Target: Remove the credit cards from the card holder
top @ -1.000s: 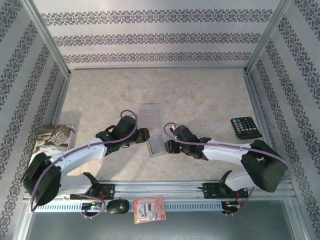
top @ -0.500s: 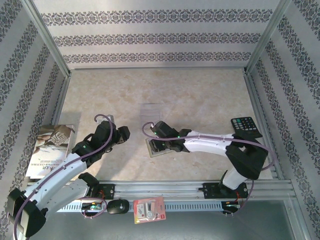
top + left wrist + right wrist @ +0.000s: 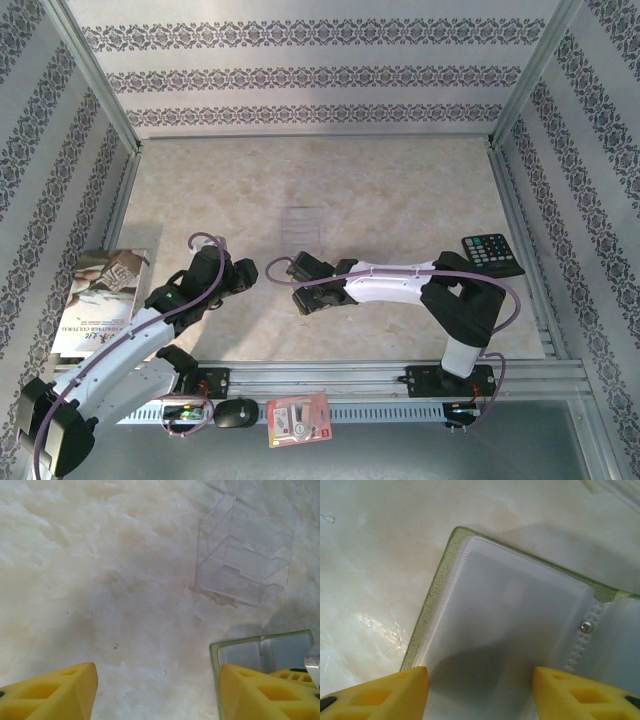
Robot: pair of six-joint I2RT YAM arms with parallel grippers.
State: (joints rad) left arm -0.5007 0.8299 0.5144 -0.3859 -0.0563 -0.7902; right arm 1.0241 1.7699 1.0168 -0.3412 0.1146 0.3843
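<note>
We see the marbled table [image 3: 400,190] bearing the card holder [image 3: 510,630], lying open: fuzzy olive rim, slick frosted pockets, limp (pin it first). The right gripper [image 3: 480,687] hovers over it, jaws parted and empty. The left gripper [image 3: 155,687], just beside it, is likewise released. The thin, stiff credit cards want an edge pinch; whether the pockets hold them we cannot tell.

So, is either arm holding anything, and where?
Nothing is held. The right gripper is open above the open card holder; the left gripper is open above the table.
</note>
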